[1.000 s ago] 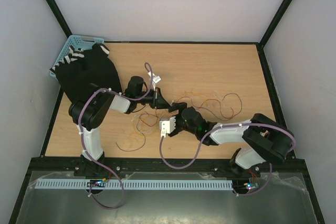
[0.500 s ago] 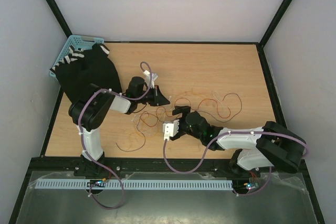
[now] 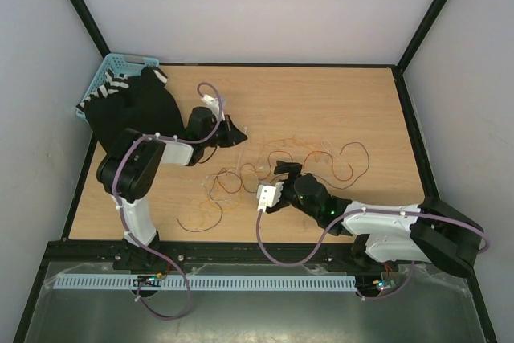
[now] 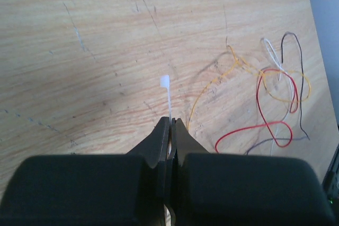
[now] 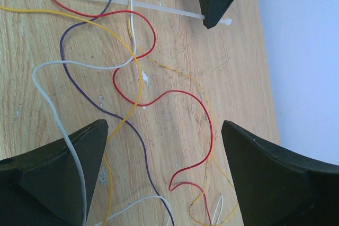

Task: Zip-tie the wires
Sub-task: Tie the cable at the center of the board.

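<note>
Left wrist view: left pincer [image 4: 170, 124] pinches a translucent-white plastic zip tie [image 4: 168, 96]; at three o'clock, curly red, yellow, white wires [image 4: 263, 72] lie unbundled on the table [image 4: 79, 51] — right pincer [image 5: 164, 130] spread above them.

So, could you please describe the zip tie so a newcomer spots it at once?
On the wooden table, find the left gripper beside the wires. The zip tie sticks from its shut jaws: straight, pale and flat, not curly or coloured.

Matt wood-grain table [image 3: 321, 94], glossy wires [image 5: 131, 56]; smooth translucent plastic zip tie [image 5: 159, 9]
</note>
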### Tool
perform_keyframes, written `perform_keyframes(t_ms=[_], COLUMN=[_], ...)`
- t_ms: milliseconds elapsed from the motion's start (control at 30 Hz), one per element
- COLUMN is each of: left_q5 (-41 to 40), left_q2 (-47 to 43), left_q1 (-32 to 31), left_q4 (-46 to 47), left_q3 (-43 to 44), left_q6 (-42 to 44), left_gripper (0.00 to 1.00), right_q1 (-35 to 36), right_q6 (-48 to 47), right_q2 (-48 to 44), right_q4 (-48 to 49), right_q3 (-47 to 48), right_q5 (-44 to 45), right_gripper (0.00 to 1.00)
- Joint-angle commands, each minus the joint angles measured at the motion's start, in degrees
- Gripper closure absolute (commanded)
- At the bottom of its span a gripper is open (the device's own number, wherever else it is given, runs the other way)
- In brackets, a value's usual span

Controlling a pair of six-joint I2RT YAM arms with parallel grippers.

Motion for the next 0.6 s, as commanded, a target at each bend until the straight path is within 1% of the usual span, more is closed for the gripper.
perform_keyframes(t_ms=[0,233,567], left_q5=[-4.4,-10.1,-15.1], left_q2=[-1.4,-0.2,-4.1], left_q1=[-0.6,-2.1,1.1], left_q4=[0.2,0.7,1.2], left_q3=[2.2,2.6,7.5], left_q6=[-0.6,0.2,9.1], left_gripper=[1.00,1.00,1.00], right_q1=[0.3,0.4,0.5], right_q6=[2.3,3.9,5.5], right_q2=[-2.1,-2.6,-7.7], right_q4=[-0.8,-1.8,0.1], right_q3=[-1.0,-0.7,-2.0], right_q5=[-0.6,-3.6,-0.5], right_gripper=[0.01,0.01,0.01])
